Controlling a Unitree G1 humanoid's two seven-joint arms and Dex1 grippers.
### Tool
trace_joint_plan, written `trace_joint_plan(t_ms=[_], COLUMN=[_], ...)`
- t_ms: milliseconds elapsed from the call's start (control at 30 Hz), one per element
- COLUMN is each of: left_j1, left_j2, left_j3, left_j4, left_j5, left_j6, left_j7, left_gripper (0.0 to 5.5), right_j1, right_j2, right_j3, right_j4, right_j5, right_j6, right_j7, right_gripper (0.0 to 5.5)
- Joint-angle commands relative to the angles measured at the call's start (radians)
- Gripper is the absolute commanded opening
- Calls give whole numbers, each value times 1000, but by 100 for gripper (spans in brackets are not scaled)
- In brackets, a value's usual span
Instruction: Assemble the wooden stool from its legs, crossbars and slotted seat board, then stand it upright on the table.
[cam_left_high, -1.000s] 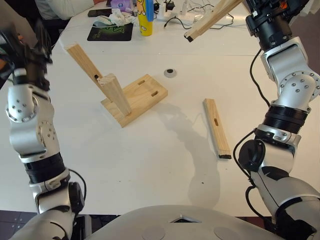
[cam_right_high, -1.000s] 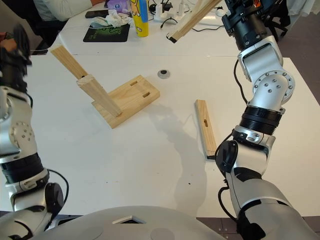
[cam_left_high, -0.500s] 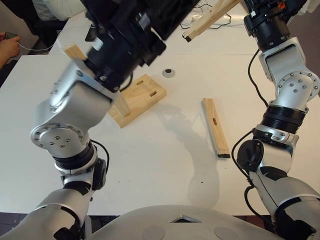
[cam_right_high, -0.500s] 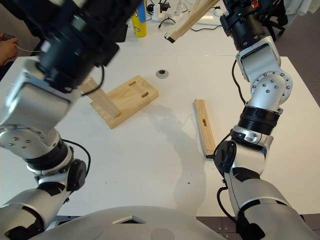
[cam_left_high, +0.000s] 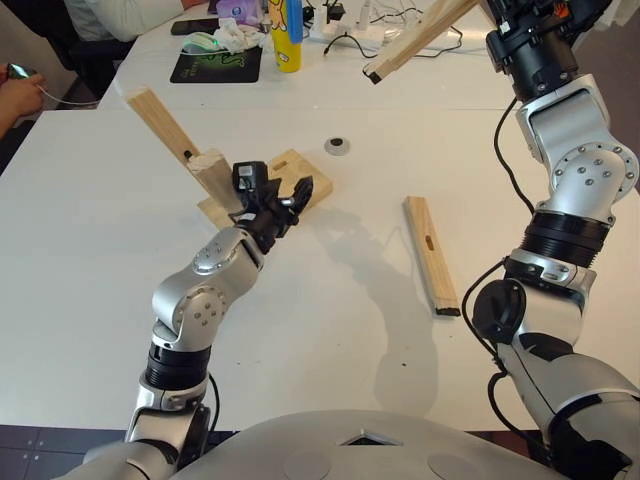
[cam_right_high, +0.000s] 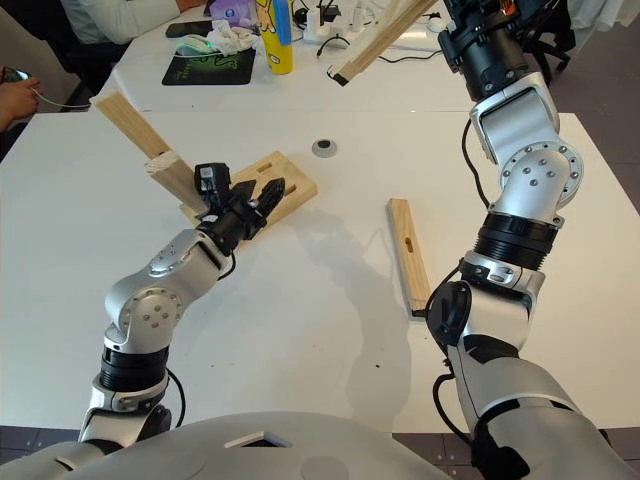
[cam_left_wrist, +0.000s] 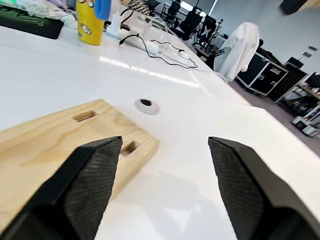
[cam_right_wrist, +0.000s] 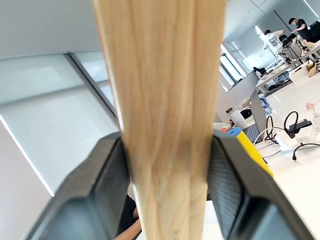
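Stretched forward low with left pincer (cam_left_high: 287, 194) spread wide, just above seat board (cam_left_wrist: 55, 137) corner. Raised high with right pincer (cam_right_wrist: 165, 150) clamped on leg (cam_left_high: 412, 38); with spare leg (cam_left_high: 432, 255) flat on table (cam_left_high: 330, 300) well below.

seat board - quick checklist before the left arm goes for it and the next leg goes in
1. The left gripper is open at the seat board's slotted corner: ok.
2. The two free slots are uncovered: ok.
3. The right gripper is shut on the raised leg: ok.
4. The two fitted legs are fully seated: cannot tell; both lean.
5. The loose leg lies flat on the table, apart from the board: ok.
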Motion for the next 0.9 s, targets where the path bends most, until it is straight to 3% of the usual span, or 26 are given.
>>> trace_joint_plan(t_ms=[33, 267, 633, 900], left_j1=[34, 53, -63, -56], left_j2=[30, 71, 260, 155], left_j3=[6, 81, 202, 159], left_j4=[83, 291, 719, 387], left_j5=[155, 325, 509, 444], left_j6=[-96, -241, -468, -242], left_j7=[-52, -156, -364, -400], left_gripper=[320, 320, 320, 320], right_j1=[-7, -8, -8, -8], right_j2=[8, 9, 12, 13], right_j3=[-4, -7, -11, -8], right_j4=[-20, -22, -29, -25], right_j5=[5, 6, 5, 1], right_j6=[-5, -4, -4, -6], right_j7=[-4, -4, -8, -5], right_gripper=[211, 211, 211, 211])
